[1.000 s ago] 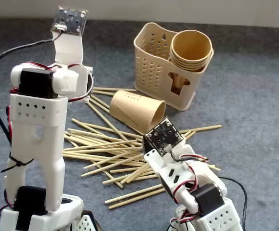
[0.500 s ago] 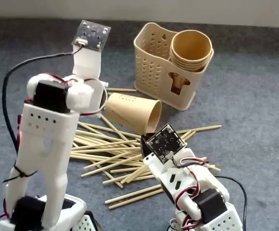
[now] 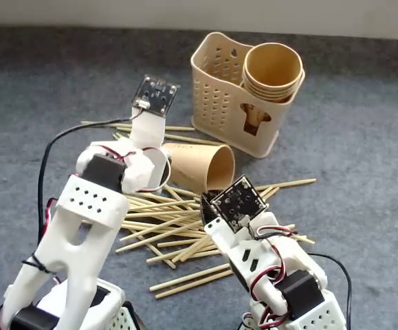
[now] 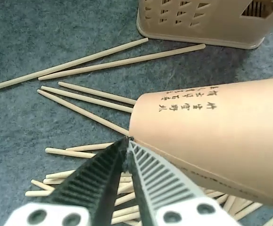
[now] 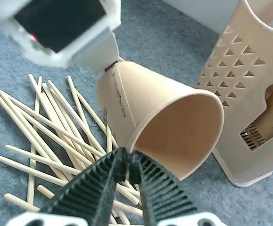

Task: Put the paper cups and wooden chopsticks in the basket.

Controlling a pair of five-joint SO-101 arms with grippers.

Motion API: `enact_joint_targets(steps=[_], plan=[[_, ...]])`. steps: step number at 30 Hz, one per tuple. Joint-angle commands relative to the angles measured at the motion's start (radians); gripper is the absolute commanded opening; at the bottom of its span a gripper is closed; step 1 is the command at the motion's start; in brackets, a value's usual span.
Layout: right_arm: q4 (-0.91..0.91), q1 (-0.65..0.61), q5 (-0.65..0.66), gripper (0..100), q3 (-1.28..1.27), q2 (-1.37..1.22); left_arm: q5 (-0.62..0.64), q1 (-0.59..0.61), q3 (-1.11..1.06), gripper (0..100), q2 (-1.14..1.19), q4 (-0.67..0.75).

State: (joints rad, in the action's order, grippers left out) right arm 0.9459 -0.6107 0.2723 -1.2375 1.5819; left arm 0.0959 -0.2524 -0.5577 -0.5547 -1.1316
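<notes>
A tan paper cup [image 3: 200, 163] is held on its side above a pile of wooden chopsticks [image 3: 159, 223], mouth toward the right arm. My left gripper [image 4: 127, 140] is shut, its tips against the edge of the cup's [image 4: 221, 146] base. In the high view it [image 3: 160, 163] sits at the cup's closed end. My right gripper [image 5: 127, 156] is shut too, its tips right at the lower rim of the cup's [image 5: 164, 113] mouth, over chopsticks [image 5: 46, 127]. The beige basket [image 3: 219, 89] stands behind, with a stack of paper cups [image 3: 273, 69] inside.
More chopsticks [image 4: 89, 99] lie on the grey carpet between the cup and the basket [image 4: 197, 23]. A few sticks [image 3: 291, 183] reach out to the right of the pile. The basket's perforated wall [image 5: 249, 94] stands close beyond the cup's mouth.
The left arm has swung down and to the right, bringing its gripper to the cup's base. The cup has turned a little, its mouth facing more forward. The right arm has barely moved.
</notes>
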Motion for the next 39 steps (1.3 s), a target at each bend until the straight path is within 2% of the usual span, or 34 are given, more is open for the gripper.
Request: enact_joint_targets(steps=[1, 10, 16, 19, 22, 25, 29, 34, 39], plan=[[0.007, -0.01, -0.011, 0.6, 0.042, 0.015, 0.009, -0.013, -0.084, 1, -0.053, 0.098], [0.007, -0.007, -0.011, 0.6, 0.042, 0.015, 0.009, -0.01, -0.137, 1, -0.114, 0.112], [0.007, 0.018, -0.011, 0.6, 0.044, 0.015, 0.006, 0.168, -0.163, 1, -0.294, 0.11], [0.007, 0.033, -0.011, 0.6, 0.047, 0.015, -0.018, 0.239, -0.255, 1, -0.389, 0.115], [0.007, 0.038, -0.005, 0.6, 0.048, 0.015, -0.084, 0.259, -0.384, 1, -0.492, 0.118], [0.007, 0.038, 0.009, 0.5, 0.059, 0.013, -0.089, 0.306, -0.504, 1, -0.608, 0.118], [0.099, 0.059, 0.046, 0.5, 0.176, 0.005, -0.089, 0.357, -0.628, 1, -0.766, 0.12], [0.226, 0.085, 0.049, 0.5, 0.392, 0.004, -0.089, 0.363, -0.76, 1, -0.972, 0.117], [0.26, 0.087, 0.074, 0.5, 0.522, -0.001, -0.089, 0.387, -0.848, 1, -1.198, 0.091]])
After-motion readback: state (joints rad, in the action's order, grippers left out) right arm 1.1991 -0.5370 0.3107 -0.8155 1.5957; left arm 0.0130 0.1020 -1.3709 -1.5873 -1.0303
